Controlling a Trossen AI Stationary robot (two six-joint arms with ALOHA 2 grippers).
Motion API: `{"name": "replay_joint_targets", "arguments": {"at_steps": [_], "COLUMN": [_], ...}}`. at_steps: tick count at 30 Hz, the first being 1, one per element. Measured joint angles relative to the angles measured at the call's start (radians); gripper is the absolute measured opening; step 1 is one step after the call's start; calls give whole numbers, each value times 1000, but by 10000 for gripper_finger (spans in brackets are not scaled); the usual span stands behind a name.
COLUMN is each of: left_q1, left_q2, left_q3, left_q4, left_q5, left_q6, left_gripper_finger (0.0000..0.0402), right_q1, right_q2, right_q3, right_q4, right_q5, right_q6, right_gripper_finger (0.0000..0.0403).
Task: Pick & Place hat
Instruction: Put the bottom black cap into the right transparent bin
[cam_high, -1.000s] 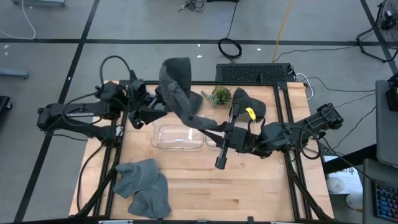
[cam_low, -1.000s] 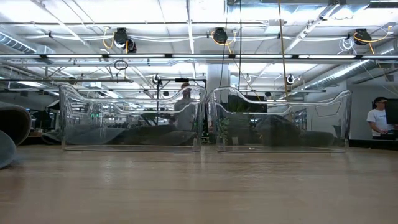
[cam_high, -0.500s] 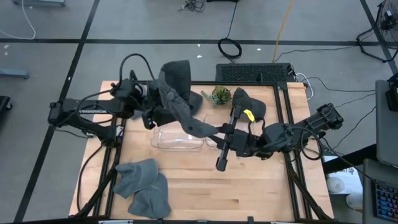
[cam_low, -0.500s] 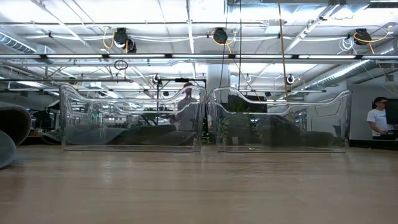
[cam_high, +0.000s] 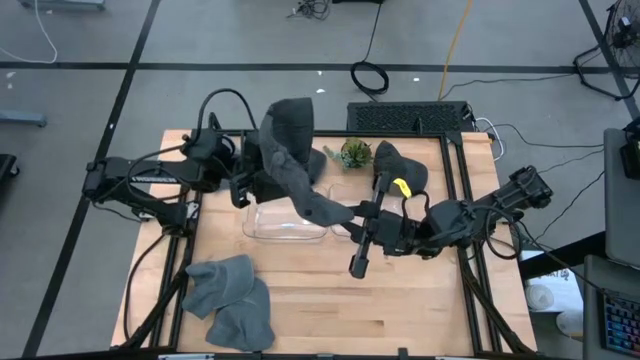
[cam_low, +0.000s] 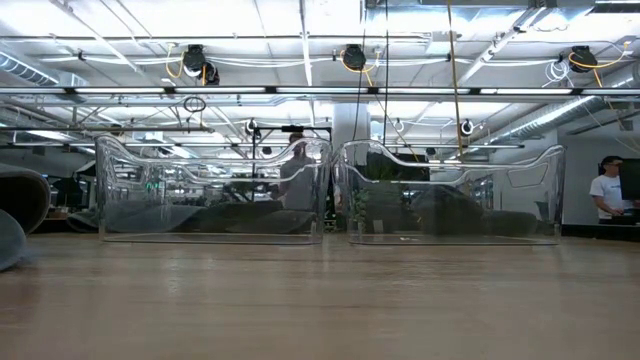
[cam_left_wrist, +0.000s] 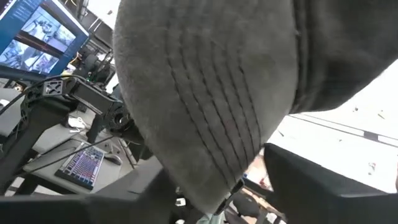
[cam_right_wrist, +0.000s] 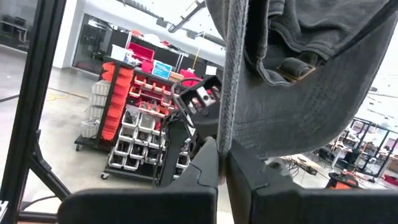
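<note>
Grey hat (cam_high: 290, 150) held aloft between both arms.
It is clamped by the right pincer (cam_high: 350, 213) above the clear bin (cam_high: 287, 220) for placing; the left pincer's (cam_high: 262, 165) grip cannot be told.

Left gripper (cam_high: 262, 172) moved in against the hat (cam_high: 290, 150).

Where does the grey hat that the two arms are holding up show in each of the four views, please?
High view: hat hangs over the clear bin, between both claws.
Low view: not in it; the bins and other hats show.
Left wrist view: its stitched brim fills the picture.
Right wrist view: its edge is pinched in the right claw.
Shared landmark: the clear bin.
</note>
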Motion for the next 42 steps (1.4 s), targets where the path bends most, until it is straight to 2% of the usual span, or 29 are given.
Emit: {"name": "replay_joint_targets", "arguments": {"at_steps": [7, 14, 19, 26, 32, 37, 42], "left_q1": [8, 8, 9, 10, 35, 68, 92], "left_q2": [-3, -2, 0, 0, -53, -98, -127], "left_q3": [1, 1, 0, 0, -2, -2, -1], "left_q4": [16, 89, 100, 101, -31, -168, -261], "left_q5": [0, 10, 10, 20, 68, 70, 82], "left_q6": [-10, 71, 100, 131, 235, 340, 425], "left_gripper_finger": [92, 12, 10, 10, 10, 9, 9], "right_q1": [0, -1, -1, 14, 95, 168, 213], "right_q2": [-3, -3, -2, -1, -26, -75, -128], "right_q3": [0, 0, 0, 0, -1, 0, 0], "right_q4": [10, 7, 5, -13, -36, -43, -106], "right_q5": [17, 41, 45, 64, 272, 315, 411], "right_q6": [1, 60, 98, 165, 190, 217, 301], "right_gripper_finger": [0, 0, 11, 73, 139, 184, 211]}}
